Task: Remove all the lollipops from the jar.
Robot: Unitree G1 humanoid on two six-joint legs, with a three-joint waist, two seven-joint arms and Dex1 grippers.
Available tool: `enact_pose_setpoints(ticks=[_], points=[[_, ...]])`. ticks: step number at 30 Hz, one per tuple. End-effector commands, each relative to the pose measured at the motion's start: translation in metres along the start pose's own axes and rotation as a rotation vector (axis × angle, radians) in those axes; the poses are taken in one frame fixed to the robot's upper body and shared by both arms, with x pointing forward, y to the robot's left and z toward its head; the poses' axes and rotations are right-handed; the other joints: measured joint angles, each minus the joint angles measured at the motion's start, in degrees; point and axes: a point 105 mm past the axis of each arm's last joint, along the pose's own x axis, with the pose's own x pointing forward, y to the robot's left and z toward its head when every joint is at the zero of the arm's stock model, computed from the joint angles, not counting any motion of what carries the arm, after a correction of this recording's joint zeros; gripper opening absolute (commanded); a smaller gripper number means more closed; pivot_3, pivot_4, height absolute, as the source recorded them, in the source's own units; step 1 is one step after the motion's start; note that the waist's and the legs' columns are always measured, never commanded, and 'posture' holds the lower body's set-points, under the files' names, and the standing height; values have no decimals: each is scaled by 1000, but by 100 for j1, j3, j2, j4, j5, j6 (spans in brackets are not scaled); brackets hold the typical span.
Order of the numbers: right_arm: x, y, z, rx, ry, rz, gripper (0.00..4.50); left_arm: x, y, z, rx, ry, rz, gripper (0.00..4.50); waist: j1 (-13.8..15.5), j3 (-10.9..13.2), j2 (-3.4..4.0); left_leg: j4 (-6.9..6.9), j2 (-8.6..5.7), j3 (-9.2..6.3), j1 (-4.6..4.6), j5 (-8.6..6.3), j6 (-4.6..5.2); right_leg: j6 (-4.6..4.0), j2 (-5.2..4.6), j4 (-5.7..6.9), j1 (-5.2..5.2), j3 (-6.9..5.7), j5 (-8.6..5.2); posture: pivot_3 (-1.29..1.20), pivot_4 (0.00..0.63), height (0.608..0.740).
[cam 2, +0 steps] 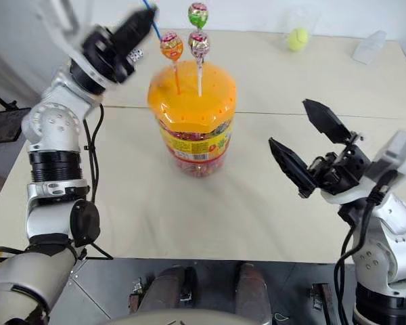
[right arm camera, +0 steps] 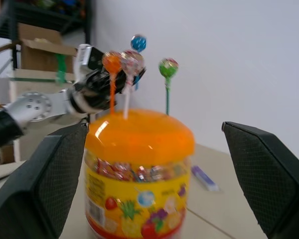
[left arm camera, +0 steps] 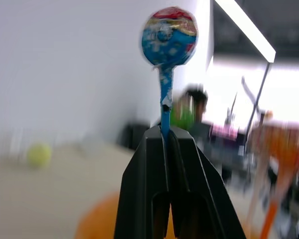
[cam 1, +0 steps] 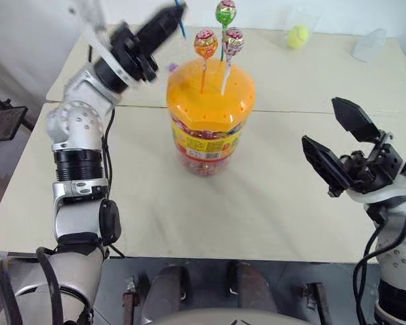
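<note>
**Blue lollipop out of the lid, three still standing**

Nearest the camera, the right gripper (cam 1: 343, 150) is hovering over the near right part of the table (cam 1: 271, 203), its two black fingers standing wide apart with nothing between them. It is sitting well apart from the jar (cam 1: 207, 128), with bare tabletop lying open between the two and more open surface running to the table's near edge.

Standing near the table's middle, the jar is leaving free room on every side. In its orange lid (cam 1: 210, 88) three lollipops are standing upright: the orange lollipop (cam 1: 205, 43), the pink-purple lollipop (cam 1: 233, 42) just beside it, and the green lollipop (cam 1: 225, 12) rising tallest at the far side.

Up at the far left, the left gripper (left arm camera: 165, 137) is hanging above and to the left of the lid, its fingers pressed together on the blue stick of the blue lollipop (left arm camera: 169, 37), whose head is pointing up past the fingertips. That lollipop is riding clear of the lid.

Far right, a tennis ball (cam 1: 297, 36) is lying near the table's far edge, well apart from both arms.
</note>
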Motion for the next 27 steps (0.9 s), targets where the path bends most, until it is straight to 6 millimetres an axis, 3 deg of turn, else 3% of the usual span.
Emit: enact_pose_setpoints(ticks=[1, 4, 7, 9, 11, 13, 16, 17, 18, 22, 24, 27], points=[[12, 16, -4, -18, 28, 180, 4500, -30, 6, 24, 73, -1, 129, 11, -1, 0, 0, 1, 0, 2, 1, -1, -2, 0, 0, 5, 0, -3, 0, 0, 150, 740], [15, 38, -18, 6, 108, 444, 4500, -90, 17, 15, 126, 207, 348, 11, -154, 0, 8, -10, -1, 16, 17, -6, 0, 0, 2, 5, -4, 25, 0, 0, 150, 740], [11, 45, -28, 30, 166, 607, 4500, -154, 11, -4, 108, 446, 541, 11, -158, 6, -2, -10, 17, 11, 16, -12, -8, -2, 19, 6, -8, 25, -1, 0, 150, 740], [7, 44, -35, 37, 206, 682, 4500, -196, -2, -17, 64, 595, 670, 11, -144, 12, -14, -1, 32, 10, 9, -21, -7, -2, 19, 5, -12, 27, -1, 0, 150, 740], [1, 39, -44, 36, 250, 716, 4500, -247, -28, -37, 9, 793, 790, 11, -123, 17, -31, 11, 54, 13, 6, -34, -7, -2, 21, 5, -12, 29, -1, 0, 150, 740], [-5, 31, -52, 33, 285, 717, 4500, -284, -53, -50, -15, 943, 878, 11, -110, 16, -31, 13, 62, 18, 9, -55, -6, -3, 24, -3, -11, 36, -2, 0, 150, 740], [-12, 23, -60, 33, 320, 702, 4500, -304, -71, -59, -45, 999, 940, 11, 37, 17, -33, 21, 64, 9, 3, -61, -9, -12, 24, -13, -8, 31, -7, 0, 150, 740], [-15, 21, -62, 35, 328, 692, 4500, -309, -77, -63, -61, 1012, 950, 476, 44, 16, -31, 23, 68, 10, 4, -63, -15, -17, 26, -16, -7, 32, -9, 0, 150, 740], [-16, 20, -63, 33, 332, 688, 4500, -311, -81, -66, -71, 1009, 954, 662, 37, 14, -22, 23, 68, 11, 4, -65, -18, -21, 25, -21, -4, 36, -11, 0, 150, 740], [-14, 18, -62, 28, 314, 657, 4500, -310, -79, -67, -38, 1017, 919, 1886, 33, 12, -6, 23, 71, 23, 10, -66, -27, -31, 27, -15, -12, 45, -17, 0, 150, 740], [-12, 16, -59, 21, 299, 617, 4500, -290, -73, -58, 36, 955, 793, 2501, 31, 12, -5, 22, 77, 29, 13, -67, -34, -39, 31, 0, -17, 45, -21, 0, 150, 740], [-10, 6, -44, -26, 249, 498, 4500, -242, -65, -14, 275, 789, 497, 3421, 56, 10, -9, 22, 80, 31, 5, -67, -39, -46, 34, 16, -32, 39, -24, 0, 150, 740]])
